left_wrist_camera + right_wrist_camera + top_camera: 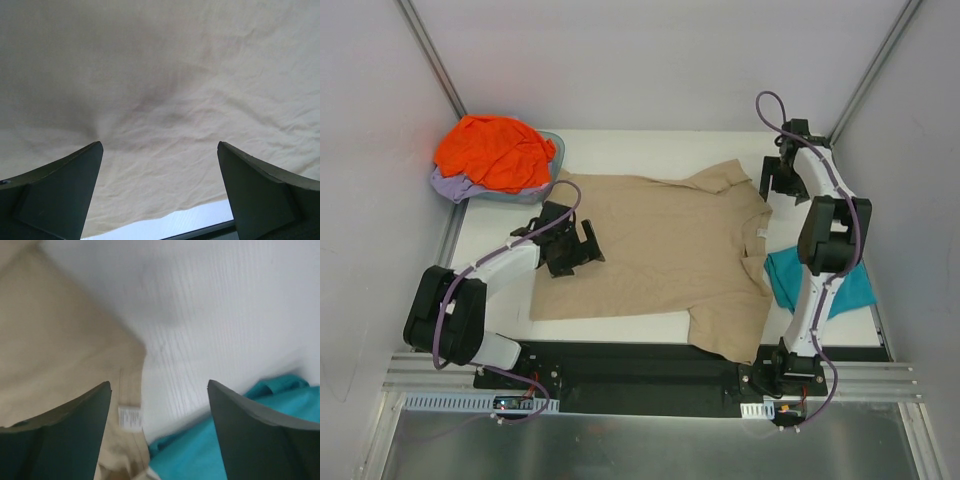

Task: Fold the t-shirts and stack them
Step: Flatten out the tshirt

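The tan t-shirt [660, 250] lies spread flat on the white table, with one sleeve hanging over the near edge. My left gripper [570, 245] is open just above the shirt's left hem; tan cloth [160, 75] fills the left wrist view between its fingers [60, 195]. My right gripper [775, 180] is open and empty above the table beside the shirt's far right sleeve. The right wrist view shows the tan collar with its white label [130, 417] and the teal t-shirt [200, 455]. The teal t-shirt [820, 285] lies at the right. The orange t-shirt [495, 150] lies on the lavender one [450, 185].
The orange and lavender shirts are heaped in a shallow teal-grey basin [558, 150] at the far left corner. Grey walls close in the table on the left, back and right. A black strip and metal rails [640, 375] run along the near edge.
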Controlling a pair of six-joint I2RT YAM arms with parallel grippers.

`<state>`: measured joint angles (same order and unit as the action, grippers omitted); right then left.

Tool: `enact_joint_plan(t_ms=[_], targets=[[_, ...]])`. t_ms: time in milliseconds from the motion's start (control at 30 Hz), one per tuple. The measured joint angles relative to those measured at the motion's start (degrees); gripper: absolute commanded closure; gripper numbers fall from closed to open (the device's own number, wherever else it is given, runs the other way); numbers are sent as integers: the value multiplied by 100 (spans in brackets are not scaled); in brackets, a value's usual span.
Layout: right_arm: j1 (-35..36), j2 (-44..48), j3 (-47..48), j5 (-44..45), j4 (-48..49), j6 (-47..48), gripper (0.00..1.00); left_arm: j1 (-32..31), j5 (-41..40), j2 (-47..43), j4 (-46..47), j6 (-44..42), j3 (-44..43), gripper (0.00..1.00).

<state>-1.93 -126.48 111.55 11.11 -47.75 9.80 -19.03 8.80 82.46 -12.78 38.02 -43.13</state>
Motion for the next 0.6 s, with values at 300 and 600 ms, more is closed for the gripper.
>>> enact_joint_plan(t_ms=[300,600], targets=[[1381,3528,-3386,-848,586,-680,3,0,-46,-608,-127,4,98,1],[3032,3958,-5471,-1360,1102,-1753,3,81,-232,-699,-39,474,721,1]])
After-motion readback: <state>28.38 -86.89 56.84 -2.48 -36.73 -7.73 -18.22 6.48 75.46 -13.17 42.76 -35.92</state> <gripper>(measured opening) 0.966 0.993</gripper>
